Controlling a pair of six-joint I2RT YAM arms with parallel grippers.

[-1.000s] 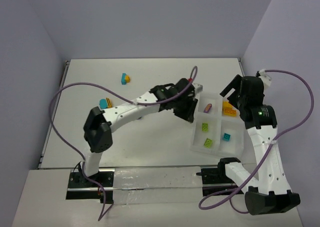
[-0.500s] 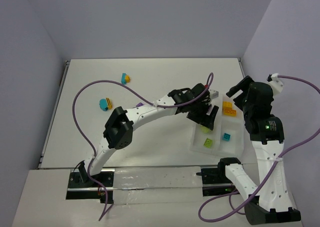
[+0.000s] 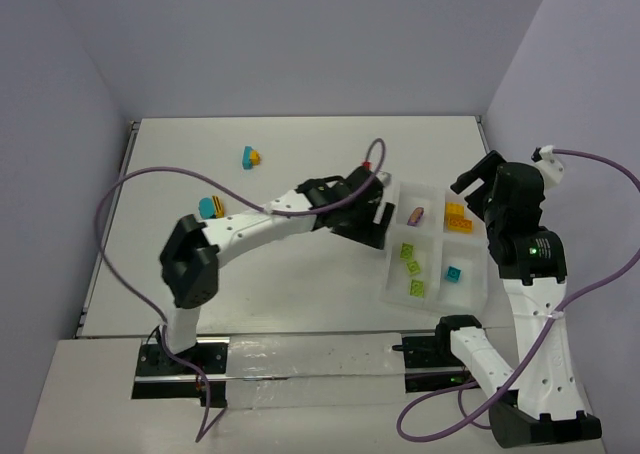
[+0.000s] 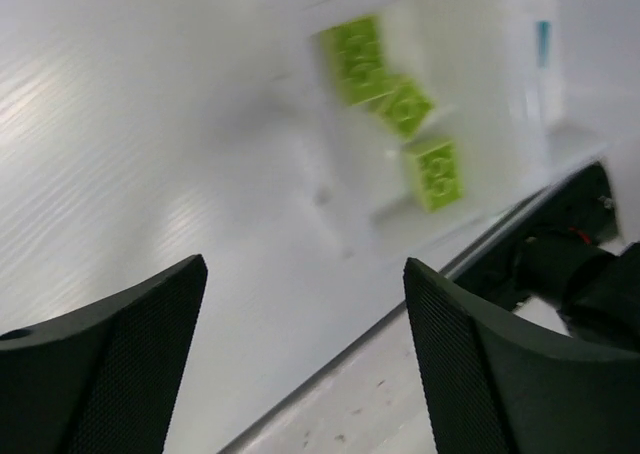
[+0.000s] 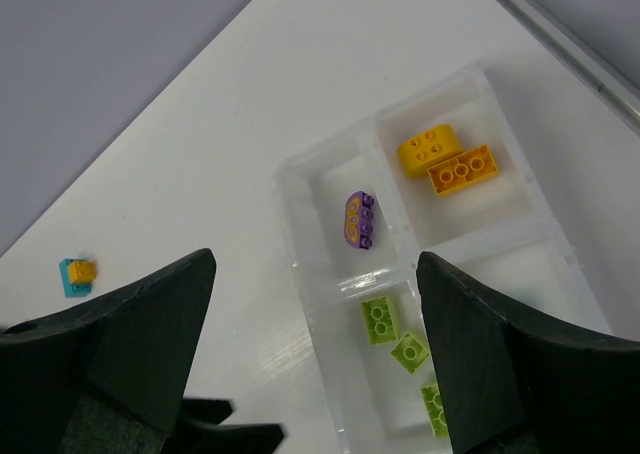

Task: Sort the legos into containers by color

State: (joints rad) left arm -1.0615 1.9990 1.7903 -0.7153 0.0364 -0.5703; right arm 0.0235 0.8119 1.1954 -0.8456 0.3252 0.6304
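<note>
At the near edge of the table (image 3: pixel 300 294) you have the clear strip (image 3: pixel 300 359) with its black brackets. Just beyond it, on the right, sits the tray (image 3: pixel 436 242) with its four compartments.

The near-left compartment holds three lime green bricks (image 5: pixel 380 321), lying loose and close together. The near-right one holds a single teal brick (image 3: pixel 454 273).

Your left claw (image 4: pixel 305 269) hovers just beside the tray's left wall, over bare table, with its fingers spread wide and nothing between them. Its wrist view is blurred, but the three green bricks show ahead through the tray wall.

Farther back, the far-left compartment holds one purple brick (image 5: pixel 358 219) with what looks like an orange face, probably a joined pair. The far-right compartment holds two orange-yellow bricks (image 5: pixel 445 159), touching each other. Your right claw (image 5: pixel 315 264) hangs raised above the tray's far right corner, its fingers also wide apart and empty.

Two joined pairs lie out on the table, well apart from the tray. A teal and yellow pair (image 3: pixel 209 207) lies just beside the elbow of your left arm (image 3: pixel 270 219). A teal and orange pair (image 3: pixel 251 157) lies farther off, toward the back wall.
</note>
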